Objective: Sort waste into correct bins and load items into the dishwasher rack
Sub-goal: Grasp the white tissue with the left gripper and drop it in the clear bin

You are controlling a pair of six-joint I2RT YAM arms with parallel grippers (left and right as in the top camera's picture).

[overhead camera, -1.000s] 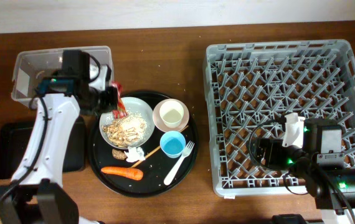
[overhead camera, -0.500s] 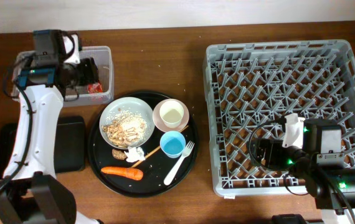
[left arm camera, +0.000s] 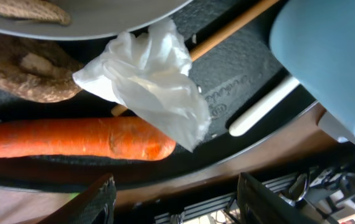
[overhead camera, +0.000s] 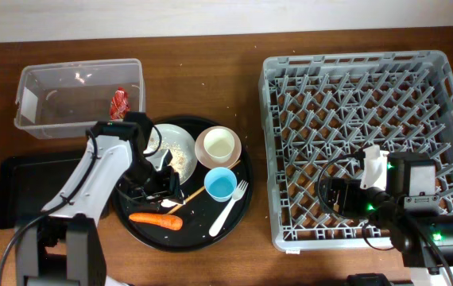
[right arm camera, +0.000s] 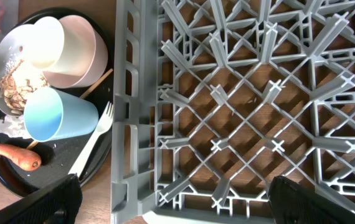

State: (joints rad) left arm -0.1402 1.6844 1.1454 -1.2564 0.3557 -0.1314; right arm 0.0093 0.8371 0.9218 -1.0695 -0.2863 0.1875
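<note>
White tissue (left arm camera: 145,79) beside carrot (left arm camera: 65,138), near round tray (left arm camera: 236,87) rim, left end effector (left arm camera: 184,202) partly open, empty

Rear left: tub (overhead camera: 67,99), wrapper (overhead camera: 119,103) inside at its right end. In front of tub: shallow tray (overhead camera: 16,199). Right of that: round tray (overhead camera: 203,226), carrying plate (overhead camera: 180,143), bowl (overhead camera: 218,146) just right of plate, cup (overhead camera: 220,184) in front of bowl, fork (overhead camera: 228,208) right of cup, carrot (overhead camera: 155,220) near front edge, tissue (left arm camera: 149,81) between plate and carrot. Far right: rack (overhead camera: 362,95).
</note>
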